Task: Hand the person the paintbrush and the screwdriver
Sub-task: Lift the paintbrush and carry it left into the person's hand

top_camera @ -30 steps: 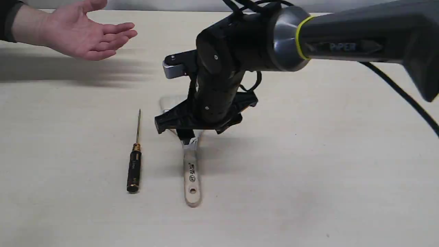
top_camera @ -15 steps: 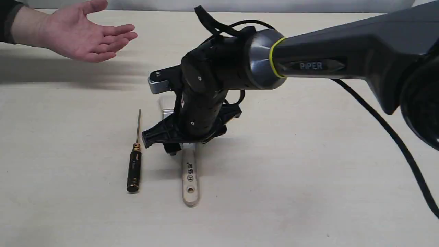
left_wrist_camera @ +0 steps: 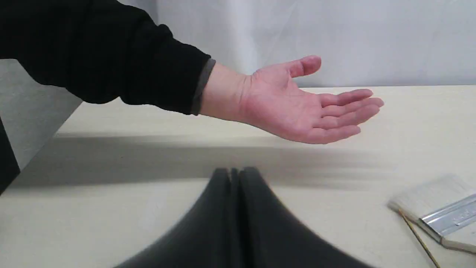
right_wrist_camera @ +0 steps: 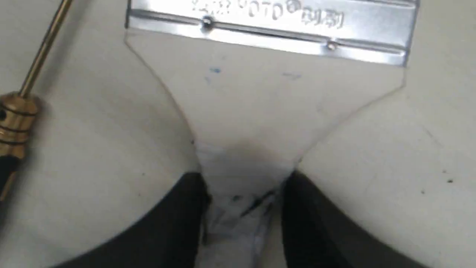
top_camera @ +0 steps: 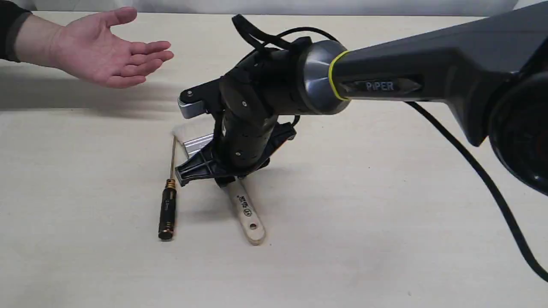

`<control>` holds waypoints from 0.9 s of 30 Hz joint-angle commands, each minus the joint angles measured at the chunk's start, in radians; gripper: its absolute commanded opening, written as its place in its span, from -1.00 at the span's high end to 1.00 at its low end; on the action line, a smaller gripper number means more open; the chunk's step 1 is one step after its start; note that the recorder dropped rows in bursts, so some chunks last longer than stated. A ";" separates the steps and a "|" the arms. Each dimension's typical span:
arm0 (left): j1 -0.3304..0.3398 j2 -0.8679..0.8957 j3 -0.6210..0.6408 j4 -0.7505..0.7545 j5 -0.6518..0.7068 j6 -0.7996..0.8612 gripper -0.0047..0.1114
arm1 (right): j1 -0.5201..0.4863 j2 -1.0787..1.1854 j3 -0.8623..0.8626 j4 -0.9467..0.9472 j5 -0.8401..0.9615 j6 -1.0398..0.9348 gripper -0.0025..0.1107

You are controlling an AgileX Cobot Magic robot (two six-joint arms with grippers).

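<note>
Right gripper (right_wrist_camera: pixel 243 201) pinched paintbrush (top_camera: pixel 246 211) at handle neck. Screwdriver (top_camera: pixel 168 211) lay just beside paintbrush. Person's hand (top_camera: pixel 107 55), well apart, was wide open, palm up, empty.

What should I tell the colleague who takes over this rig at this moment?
Left claw: shut, holds nothing.
Right claw: shut on the paintbrush at the neck of its handle.
Screwdriver: lies on the table beside the brush, not gripped.
Person's hand: open, palm up, empty.
Done: brush gripped.
Left: hand over the brush, then pick up and hand over the screwdriver.
</note>
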 commanded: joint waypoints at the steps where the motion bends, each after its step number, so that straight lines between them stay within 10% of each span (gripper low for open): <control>1: -0.008 -0.002 0.002 -0.002 -0.006 -0.002 0.92 | -0.004 -0.020 0.018 -0.053 0.054 -0.033 0.88; 14: -0.008 -0.002 0.002 -0.005 -0.004 -0.002 0.92 | -0.004 -0.454 0.018 -0.040 0.098 -0.053 0.88; 27: -0.008 -0.002 0.002 -0.005 -0.004 -0.002 0.92 | -0.004 -0.473 0.018 0.315 -0.360 -0.338 0.88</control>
